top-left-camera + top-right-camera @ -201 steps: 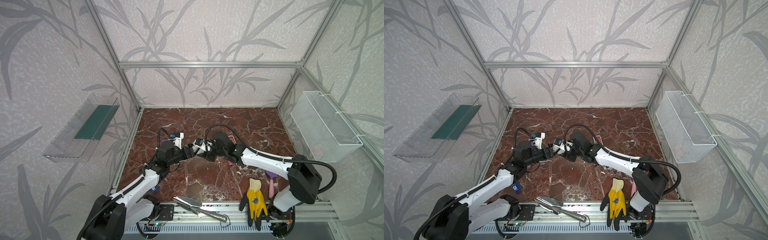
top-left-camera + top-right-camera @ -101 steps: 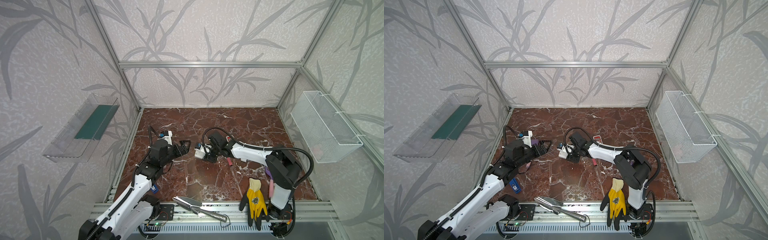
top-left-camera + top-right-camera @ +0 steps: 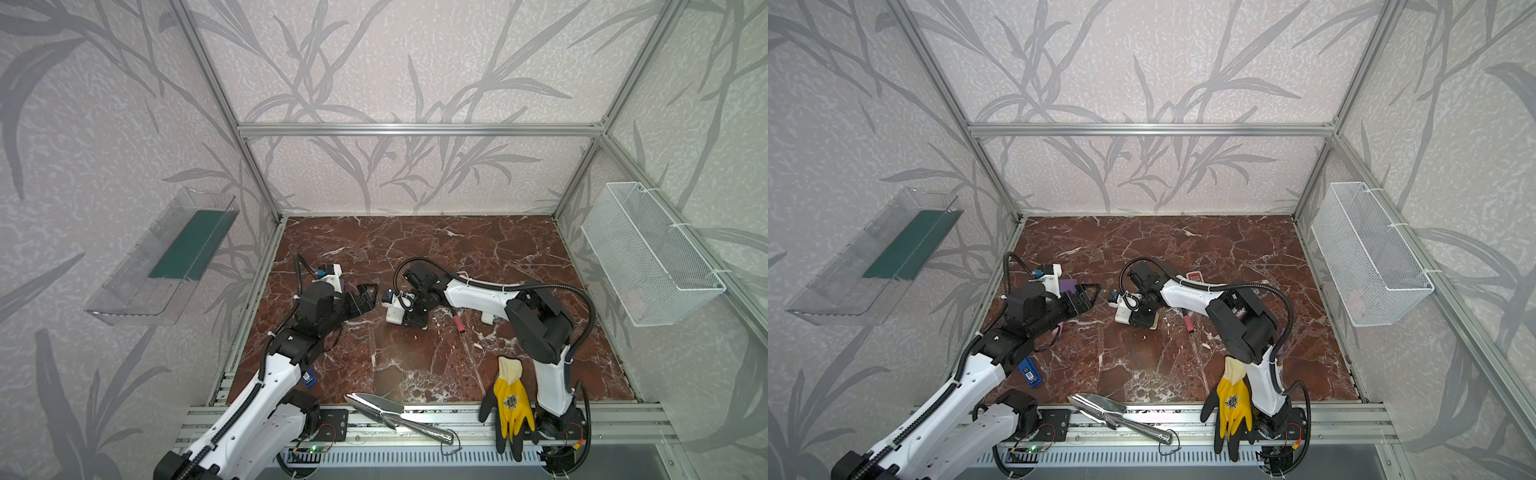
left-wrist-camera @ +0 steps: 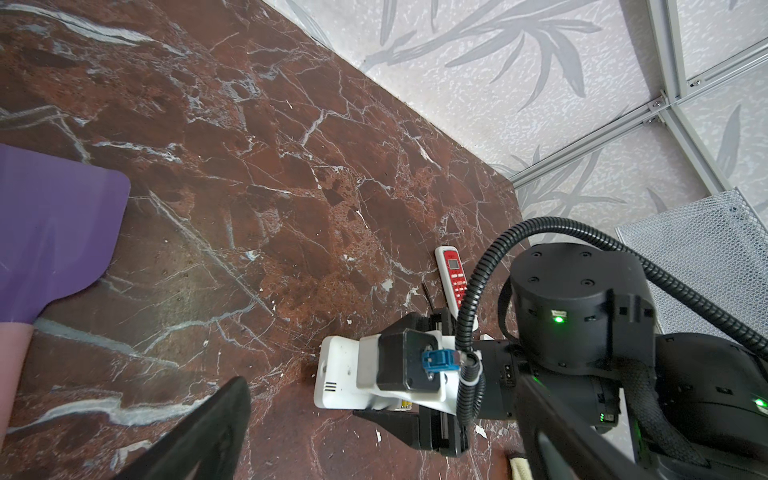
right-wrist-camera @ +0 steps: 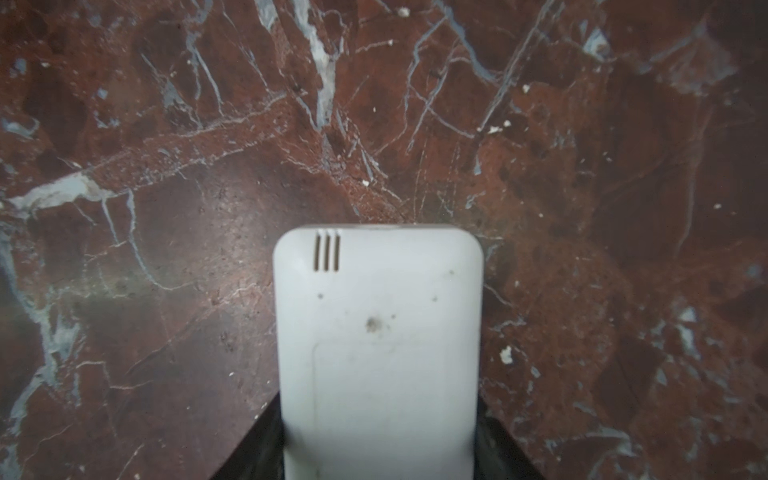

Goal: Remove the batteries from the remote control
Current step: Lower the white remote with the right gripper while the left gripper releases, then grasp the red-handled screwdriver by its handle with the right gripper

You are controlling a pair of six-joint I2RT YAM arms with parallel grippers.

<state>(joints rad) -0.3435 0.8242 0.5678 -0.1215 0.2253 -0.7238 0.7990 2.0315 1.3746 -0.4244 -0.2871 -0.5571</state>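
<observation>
My right gripper (image 5: 380,440) is shut on the white remote control (image 5: 378,316), one jaw against each long side, and the face with the three vent slots is turned to its wrist camera. Both top views show this remote (image 3: 394,312) (image 3: 1126,312) held low over the marble floor, left of centre. A sliver of bright yellow (image 4: 405,404) (image 3: 1154,322) shows under the remote at the jaws; it looks like one of the batteries, mostly hidden. My left gripper (image 3: 368,294) (image 3: 1090,294) hangs open and empty a short way left of the remote, pointing at it. Both of its dark fingers (image 4: 212,428) frame the left wrist view.
A red-and-white remote (image 4: 453,276) (image 3: 1194,276) lies behind the right arm. A pink-handled screwdriver (image 3: 458,322) and a small white piece (image 3: 487,318) lie right of the held remote. A purple scoop (image 4: 54,224) lies by the left arm. A yellow glove (image 3: 509,399) and a metal trowel (image 3: 378,409) rest on the front rail.
The two grippers, which met at the remote a second ago, have parted. The left one drew back left, empty. The right arm folded back, keeping the remote.
</observation>
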